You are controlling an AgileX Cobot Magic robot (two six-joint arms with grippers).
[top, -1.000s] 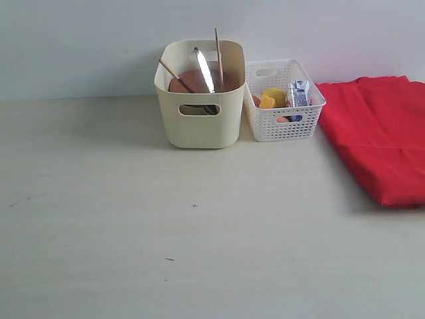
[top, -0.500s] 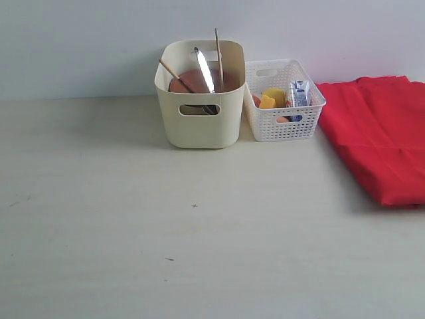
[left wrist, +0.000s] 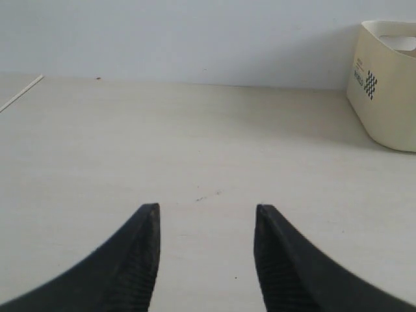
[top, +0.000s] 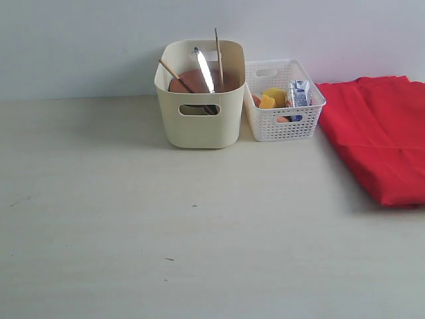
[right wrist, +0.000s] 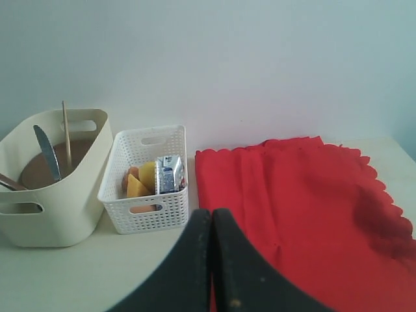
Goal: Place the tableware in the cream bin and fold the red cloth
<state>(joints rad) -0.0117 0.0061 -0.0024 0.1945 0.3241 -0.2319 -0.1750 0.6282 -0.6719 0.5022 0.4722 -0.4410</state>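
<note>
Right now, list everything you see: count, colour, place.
cream bin: one, cream, centre back of table
plate: one, brown, inside the bin
knife: one, silver, leaning in the bin
wooden sticks: two, pale, poking from the bin
lattice basket: one, white, right of the bin
food pieces: several, yellow and orange, in basket
milk carton: one, blue-white, in basket
red cloth: one, red, table's right side
left gripper: one, black, open
right gripper: one, black, shut

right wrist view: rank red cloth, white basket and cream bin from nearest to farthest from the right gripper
1. red cloth: lies right beside the shut right gripper.
2. white basket: next along, just off the cloth's edge.
3. cream bin: farthest, on the basket's other side from the cloth.
</note>
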